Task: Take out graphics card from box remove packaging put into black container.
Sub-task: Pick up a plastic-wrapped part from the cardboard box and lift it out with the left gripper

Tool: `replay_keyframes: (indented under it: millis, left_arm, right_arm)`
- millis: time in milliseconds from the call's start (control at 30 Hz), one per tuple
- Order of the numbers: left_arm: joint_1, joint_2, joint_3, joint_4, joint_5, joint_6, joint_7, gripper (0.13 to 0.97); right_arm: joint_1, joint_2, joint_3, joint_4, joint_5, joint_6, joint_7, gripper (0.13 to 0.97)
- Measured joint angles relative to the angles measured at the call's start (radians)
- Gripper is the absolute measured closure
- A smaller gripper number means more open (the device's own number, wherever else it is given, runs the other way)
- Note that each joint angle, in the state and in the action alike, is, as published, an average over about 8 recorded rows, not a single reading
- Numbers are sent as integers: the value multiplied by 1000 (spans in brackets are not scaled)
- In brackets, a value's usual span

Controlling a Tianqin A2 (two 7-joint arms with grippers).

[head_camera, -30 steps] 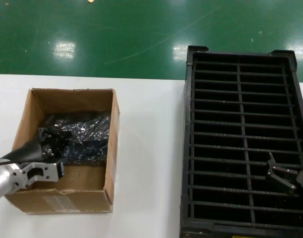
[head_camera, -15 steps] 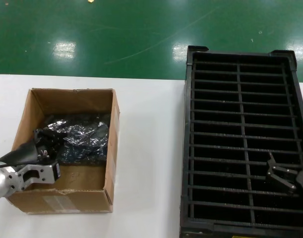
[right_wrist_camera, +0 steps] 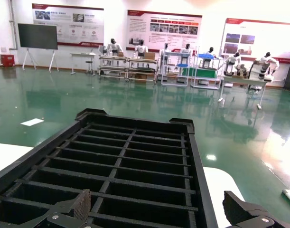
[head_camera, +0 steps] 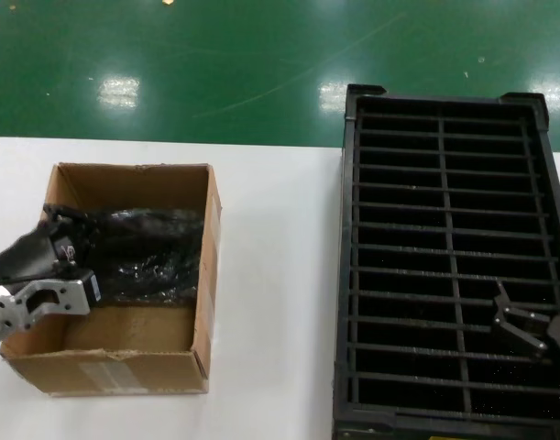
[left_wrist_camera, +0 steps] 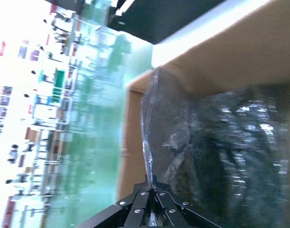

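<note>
L gripper sits inside the box, at the box's L side, fingers pinched together on the L edge of the packaging. In the L wrist view the fingertips meet on a thin clear plastic seam of the bag, w/ no gap visible betw. them. The packaging stretches away from the L gripper toward the box's R wall, dark and shiny, raised off the cardboard floor on the gripper side. Bare cardboard floor shows on the near side of the L gripper and bag. The graphics card cannot be made out separately; only a dark mass shows through the bag.

The box rests on the white table, top open. The black container stands on the table well to the R of the L gripper, apart from the box, w/ a strip of bare table betw. them. Its slotted rows run in two columns.

R gripper hovers over the near R part of the black container, well apart from the box and packaging. Fingers are spread: in the R wrist view both fingertips stand wide apart at the frame's lower corners w/ the container's grid betw. them. Nothing is betw. the R fingers.

Beyond the table lies a green floor.
</note>
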Motion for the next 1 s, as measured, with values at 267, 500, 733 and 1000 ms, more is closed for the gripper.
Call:
replay_keyframes:
  millis: [267,500,733,1000]
  left_arm:
    - [49,-45,-18,-129,49,-50,-88,957]
    - [135,-78,-65,-266,110,-90,-194,957]
    - [283,-104,-163,-471,185,-130,-301,957]
    - [436,-148,-199,-661,135,-171,-298,957]
  right_arm:
    - [0,0,0,0,0,0,0,129]
    - [0,0,0,0,0,0,0,129]
    - [0,0,0,0,0,0,0,129]
    - [0,0,0,0,0,0,0,129]
